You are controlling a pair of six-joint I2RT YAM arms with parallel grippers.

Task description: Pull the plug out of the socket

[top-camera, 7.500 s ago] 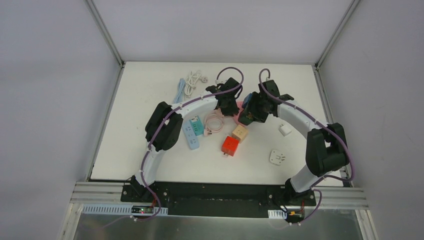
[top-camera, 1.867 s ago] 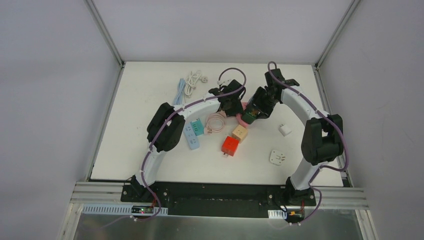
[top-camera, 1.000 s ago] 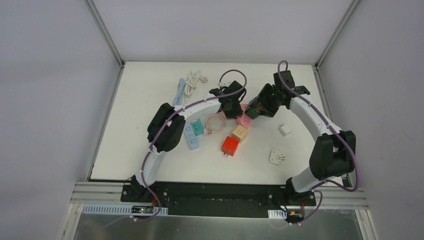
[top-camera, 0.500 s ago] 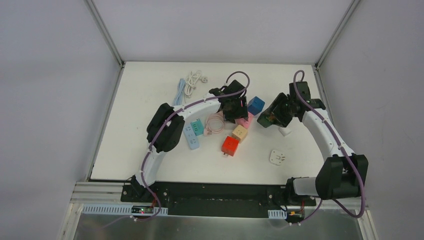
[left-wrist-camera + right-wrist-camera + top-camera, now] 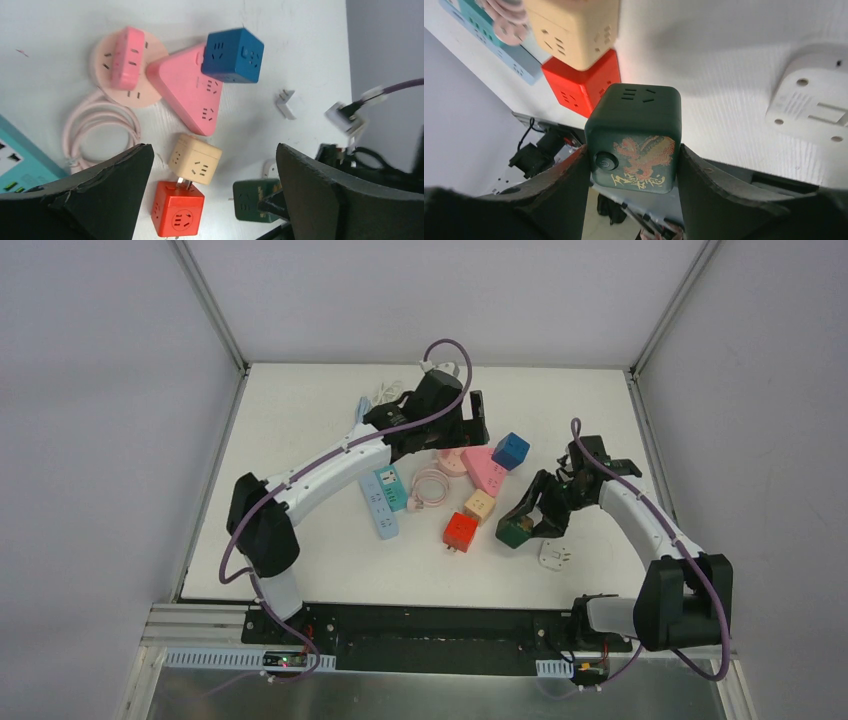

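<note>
The right gripper [image 5: 631, 165] has carried the green cube [image 5: 634, 135] away from the pink triangle socket [image 5: 487, 468] toward the near right, and pinches it just beside a white adapter [image 5: 554, 554]. The left gripper [image 5: 212, 150] has risen above the socket, its fingers spread wide and empty.

A green cube socket [image 5: 634, 131] between the right gripper's [image 5: 631, 155] fingers

The dark green cube plug [image 5: 636, 137], printed with a red-gold dragon beside a round button, is clamped in the right gripper [image 5: 634, 155], well apart from the pink triangular socket [image 5: 192, 90], which is laid flat.
</note>
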